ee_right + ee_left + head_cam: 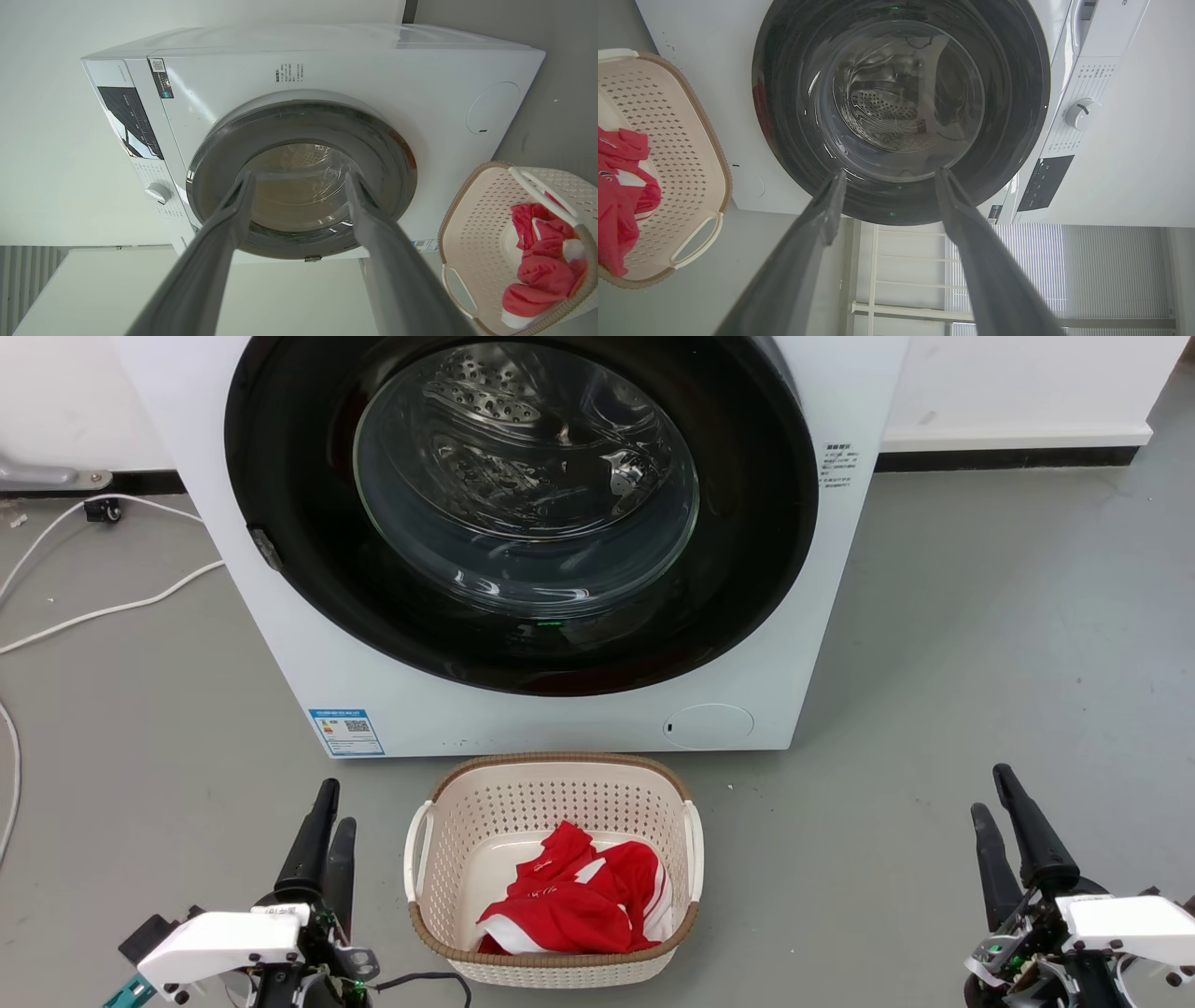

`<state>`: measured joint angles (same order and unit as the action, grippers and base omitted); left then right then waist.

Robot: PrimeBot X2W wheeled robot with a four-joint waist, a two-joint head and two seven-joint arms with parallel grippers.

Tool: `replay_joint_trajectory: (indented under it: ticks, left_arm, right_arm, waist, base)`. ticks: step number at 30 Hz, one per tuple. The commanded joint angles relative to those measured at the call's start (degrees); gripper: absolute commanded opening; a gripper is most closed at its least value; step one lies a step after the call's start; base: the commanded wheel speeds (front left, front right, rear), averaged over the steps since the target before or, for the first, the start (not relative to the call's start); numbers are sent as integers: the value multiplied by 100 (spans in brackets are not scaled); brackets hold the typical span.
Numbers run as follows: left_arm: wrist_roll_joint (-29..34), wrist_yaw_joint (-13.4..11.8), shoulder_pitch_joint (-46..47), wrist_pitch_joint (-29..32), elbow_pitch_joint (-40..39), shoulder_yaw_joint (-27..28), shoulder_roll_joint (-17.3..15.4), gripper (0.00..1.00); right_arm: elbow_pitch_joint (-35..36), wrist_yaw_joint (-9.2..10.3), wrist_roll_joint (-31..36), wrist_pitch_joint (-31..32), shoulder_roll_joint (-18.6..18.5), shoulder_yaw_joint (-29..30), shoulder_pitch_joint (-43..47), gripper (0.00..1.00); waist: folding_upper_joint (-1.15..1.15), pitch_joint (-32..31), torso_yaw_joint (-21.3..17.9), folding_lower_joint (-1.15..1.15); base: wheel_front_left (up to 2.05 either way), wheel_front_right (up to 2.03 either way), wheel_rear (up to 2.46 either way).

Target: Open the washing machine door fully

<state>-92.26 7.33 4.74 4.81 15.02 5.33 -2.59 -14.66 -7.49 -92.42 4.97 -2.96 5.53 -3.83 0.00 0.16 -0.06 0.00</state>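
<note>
Standing shut and flush against the washing machine (523,723), the washing machine door (523,504) faces both arms square on, ahead of them. Its round black rim is nearly as wide as the white front. A small grey tab (265,549) sits on the rim's edge towards the robot's left, so I'd guess that side swings free and the hinge lies opposite. That puts the left end effector (334,807) nearer the pull point, with the right end effector (990,791) further off across the front. Both are held well above the floor (980,644), well apart from the door, fingers pointing roughly level at it. Each pair is spread with a plain gap and nothing between.

Between the two, just before the machine's foot, a perforated cream basket (551,761) holds a crumpled red and white garment (569,896). Through the door the steel drum (485,392) looks empty. Whether the basket lies in the door's sweep I can't tell.
</note>
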Motion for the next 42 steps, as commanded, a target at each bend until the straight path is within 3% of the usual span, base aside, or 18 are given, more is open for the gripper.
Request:
replay_joint_trajectory:
  ticks: [1, 9, 24, 42]
  left_arm:
    - [87, 6, 95, -75, -148, -64, -14, 100]
    - [761, 7, 107, -291, -409, -76, -16, 100]
    - [3244, 1, 75, -647, -1005, -244, -20, 100]
    - [5160, -186, 4, -1024, -1027, -503, -178, 100]
  right_arm:
    - [167, -1, 91, -80, -2, -29, -79, 100]
    - [413, -1, 829, -296, -1, -58, -30, 100]
    - [868, -1, 3686, -655, -26, -333, 46, 100]
    - [887, -1, 5716, -999, 4, -380, 157, 100]
  waist:
    - [0, 0, 1, 0]
    - [0, 2, 19, 0]
    - [0, 11, 51, 0]
    - [0, -21, 80, 0]
  base:
    - [0, 0, 0]
    - [0, 0, 0]
    - [0, 0, 0]
    - [0, 0, 0]
